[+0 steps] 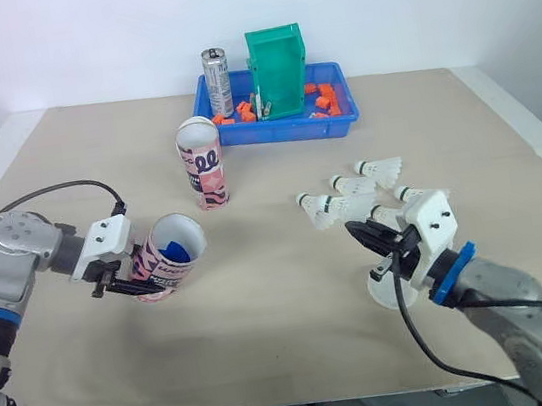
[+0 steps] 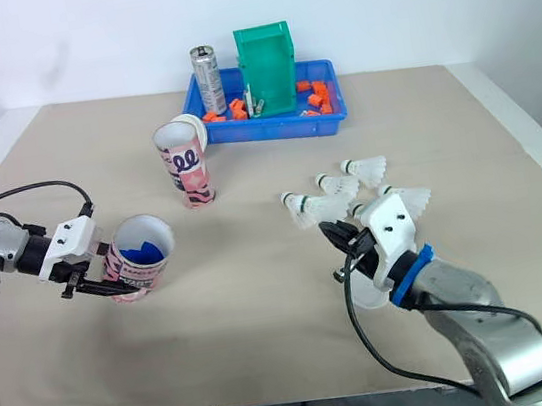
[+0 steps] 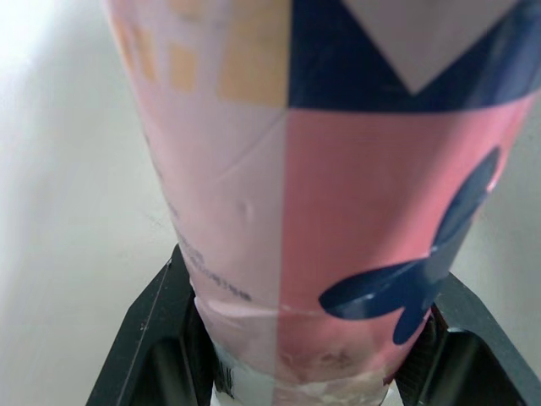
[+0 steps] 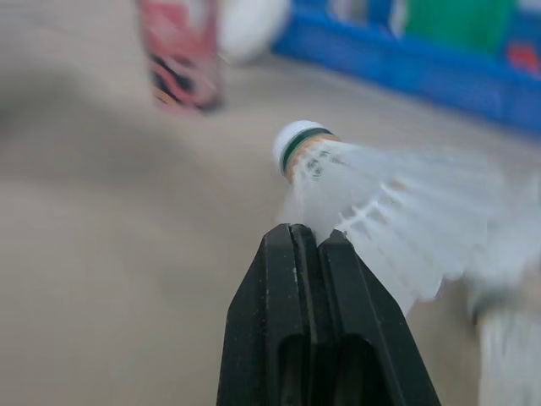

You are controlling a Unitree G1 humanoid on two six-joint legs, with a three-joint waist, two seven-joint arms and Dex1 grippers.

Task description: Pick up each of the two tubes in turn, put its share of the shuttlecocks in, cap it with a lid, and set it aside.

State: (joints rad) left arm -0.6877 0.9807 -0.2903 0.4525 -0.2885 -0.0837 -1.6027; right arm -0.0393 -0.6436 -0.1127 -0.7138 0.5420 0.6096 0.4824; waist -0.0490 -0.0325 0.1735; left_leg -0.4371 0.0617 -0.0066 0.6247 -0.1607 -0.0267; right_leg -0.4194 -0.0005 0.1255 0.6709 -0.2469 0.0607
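The left claw clamps the tilted tube over the desk. The right claw, pinched shut and empty, points at a shuttlecock. Closed fingers could knock it away or crush its feathers.

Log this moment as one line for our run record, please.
left hand: shut on tilted tube | right hand: shut, by loose shuttlecocks | second tube: standing upright

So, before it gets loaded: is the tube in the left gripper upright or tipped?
Tipped. The left gripper clamps the tube near its base, open mouth angled up and toward the robot's right.
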